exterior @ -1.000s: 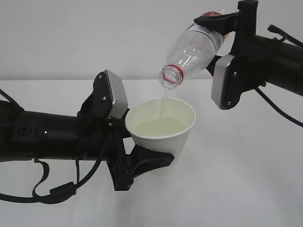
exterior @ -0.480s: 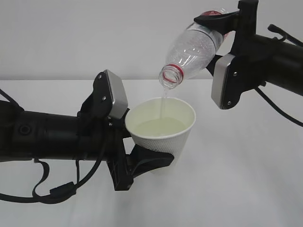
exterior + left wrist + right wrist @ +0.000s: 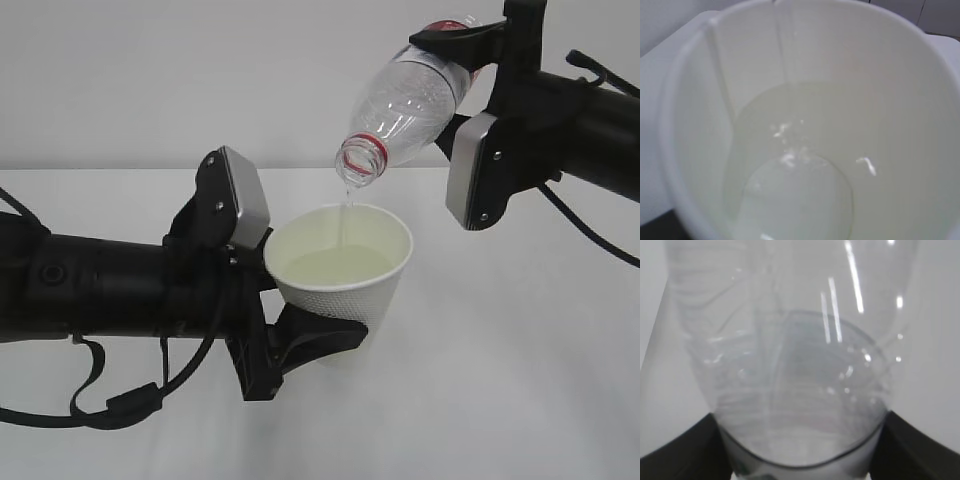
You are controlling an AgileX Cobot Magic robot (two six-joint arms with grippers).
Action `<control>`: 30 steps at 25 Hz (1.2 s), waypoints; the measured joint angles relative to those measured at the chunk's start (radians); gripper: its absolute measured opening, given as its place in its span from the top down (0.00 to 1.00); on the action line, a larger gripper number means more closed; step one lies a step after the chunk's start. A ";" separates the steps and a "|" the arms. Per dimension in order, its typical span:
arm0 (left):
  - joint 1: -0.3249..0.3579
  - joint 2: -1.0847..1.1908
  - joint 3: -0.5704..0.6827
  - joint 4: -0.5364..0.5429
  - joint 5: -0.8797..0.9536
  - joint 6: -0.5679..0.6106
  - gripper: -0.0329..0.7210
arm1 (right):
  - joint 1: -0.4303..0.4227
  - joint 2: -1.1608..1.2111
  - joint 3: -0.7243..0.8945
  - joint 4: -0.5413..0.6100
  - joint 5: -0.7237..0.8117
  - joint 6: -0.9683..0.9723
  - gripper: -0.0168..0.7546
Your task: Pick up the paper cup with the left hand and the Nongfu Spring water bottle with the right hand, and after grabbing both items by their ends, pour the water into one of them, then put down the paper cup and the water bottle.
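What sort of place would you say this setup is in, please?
Probably a robot test bench or lab: a bare white table before a plain wall, two black arms, the left gripper holding a paper cup under a tilted water bottle.

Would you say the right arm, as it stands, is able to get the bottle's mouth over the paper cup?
Probably yes: the right tool holds the Nongfu Spring water bottle tilted, its mouth above the paper cup in the left tool, with nothing between them.
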 joint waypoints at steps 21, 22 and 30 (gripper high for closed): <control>0.000 0.000 0.000 -0.023 0.000 0.000 0.30 | 0.000 0.000 0.000 0.000 -0.004 0.064 0.30; 0.000 0.000 0.000 -0.023 0.000 0.000 0.30 | 0.000 0.000 0.000 0.000 -0.004 0.069 0.30; 0.000 0.001 0.000 -0.024 0.000 0.000 0.30 | 0.000 0.000 0.000 0.000 0.000 0.127 0.30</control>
